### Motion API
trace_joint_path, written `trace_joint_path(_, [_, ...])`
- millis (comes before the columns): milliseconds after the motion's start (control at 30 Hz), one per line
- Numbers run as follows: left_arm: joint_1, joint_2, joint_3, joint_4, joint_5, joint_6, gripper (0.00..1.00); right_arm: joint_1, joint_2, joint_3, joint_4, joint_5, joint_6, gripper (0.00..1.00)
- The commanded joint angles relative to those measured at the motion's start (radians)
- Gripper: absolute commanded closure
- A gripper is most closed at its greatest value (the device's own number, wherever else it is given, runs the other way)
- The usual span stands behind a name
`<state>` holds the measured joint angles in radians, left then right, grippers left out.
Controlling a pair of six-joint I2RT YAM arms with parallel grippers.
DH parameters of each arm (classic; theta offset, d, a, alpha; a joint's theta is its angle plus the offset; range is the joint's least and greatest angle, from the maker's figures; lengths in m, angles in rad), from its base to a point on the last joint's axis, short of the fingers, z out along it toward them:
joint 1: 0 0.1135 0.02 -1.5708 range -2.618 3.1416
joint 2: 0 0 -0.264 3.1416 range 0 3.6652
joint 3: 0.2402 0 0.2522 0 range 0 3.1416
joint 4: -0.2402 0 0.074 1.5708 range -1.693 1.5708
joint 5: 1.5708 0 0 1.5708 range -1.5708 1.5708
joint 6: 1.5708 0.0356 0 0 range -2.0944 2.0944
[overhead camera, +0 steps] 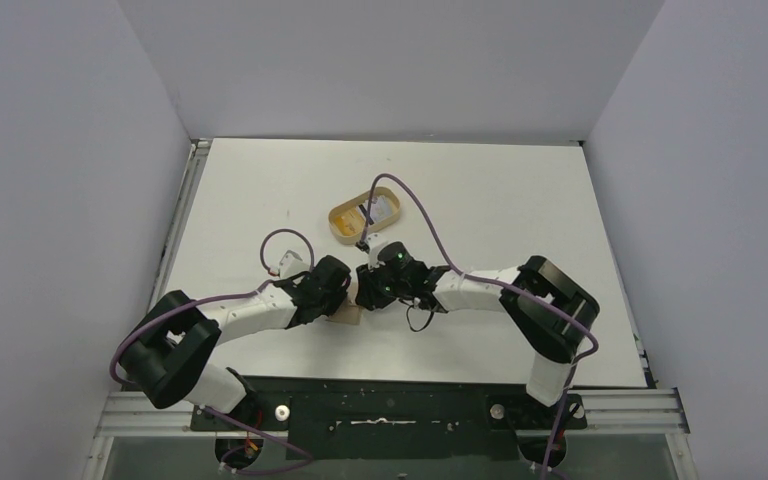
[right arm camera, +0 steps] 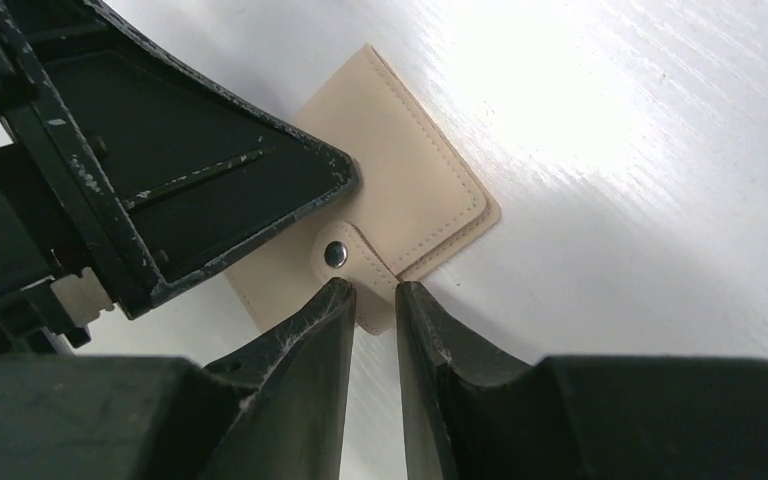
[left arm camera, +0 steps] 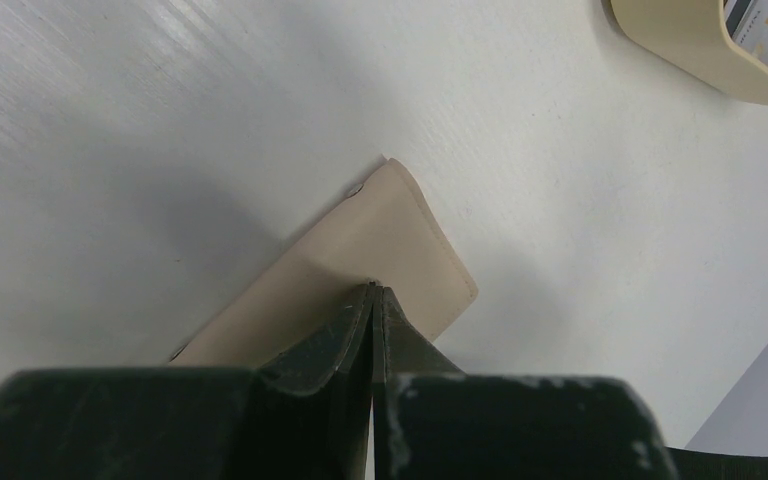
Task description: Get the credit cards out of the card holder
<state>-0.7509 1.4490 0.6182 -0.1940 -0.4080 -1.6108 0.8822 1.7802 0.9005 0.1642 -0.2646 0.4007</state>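
Step, I think: open wallet (right arm camera: 420, 190) | left pincer (left arm camera: 373, 290): closed, tips pressing on wallet | right pincer (right arm camera: 370, 288): pinching snap tab (right arm camera: 345, 255) between its tips | next: pull tab up, pop snap gently

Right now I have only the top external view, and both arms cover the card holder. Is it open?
Observer: No. In the right wrist view the card holder is folded shut, its snap tab fastened over the edge.
Operator: Where is the right end effector?
Observer: The right end effector is closed on that tab, a fingertip on each side.
Operator: And the left?
Observer: The left end effector is shut, its tips set on the holder's tan cover.
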Motion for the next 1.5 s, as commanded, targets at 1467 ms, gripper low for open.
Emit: trace_joint_path(1467, [0.067,-0.161,0.01,-0.166,0.091,0.231,0.93,0.006,0.117,0.011,0.073,-0.014,-0.002,0.77])
